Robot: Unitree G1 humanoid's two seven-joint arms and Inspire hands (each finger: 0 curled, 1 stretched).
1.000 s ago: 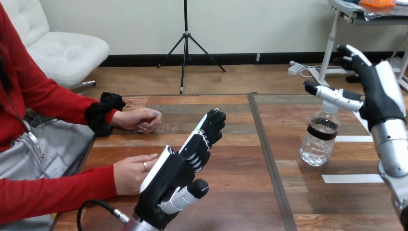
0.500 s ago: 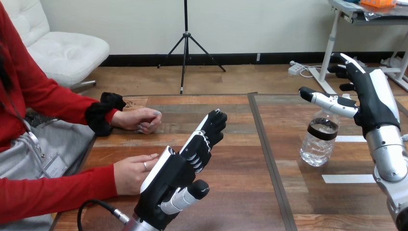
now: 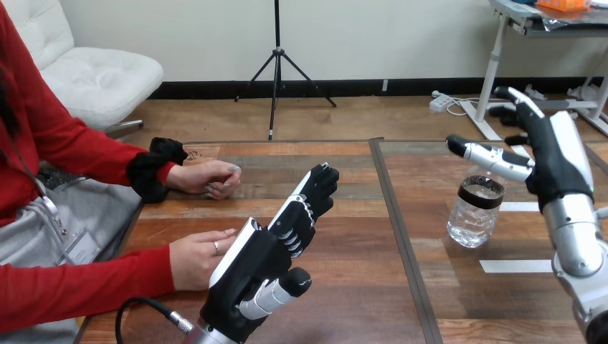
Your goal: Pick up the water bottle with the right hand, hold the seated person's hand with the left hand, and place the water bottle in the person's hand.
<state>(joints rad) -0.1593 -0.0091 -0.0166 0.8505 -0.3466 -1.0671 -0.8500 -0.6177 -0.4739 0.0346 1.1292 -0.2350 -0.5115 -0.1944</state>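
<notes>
Water bottle (image 3: pixel 476 211) is our target, and it stands upright on the right half of the counter (image 3: pixel 358 301), not yet lifted. Taking things by size, the counter comes first: a broad wooden top whose middle seam leaves the person on one side and the bottle on the other.

Our left robot hand (image 3: pixel 269 251) rises from the bottom edge, released, fingers straight. Its white back is turned to the person's nearer hand (image 3: pixel 195 258), which rests just beside it. We cannot tell whether they touch. Nothing curls round it, so we judge the holding not begun.

Our right robot hand (image 3: pixel 548 154) hangs at the bottle's upper right, spread wide and grasping nothing, its thumb (image 3: pixel 487 153) stretched across in front of the cap. We read that spread as making room for the bottle's body, though the hand sits high for a grip.

Farther back the person's farther hand (image 3: pixel 208 178) lies loosely closed, well apart from the bottle. Clear and slim, the bottle could tip if nudged near its top.
</notes>
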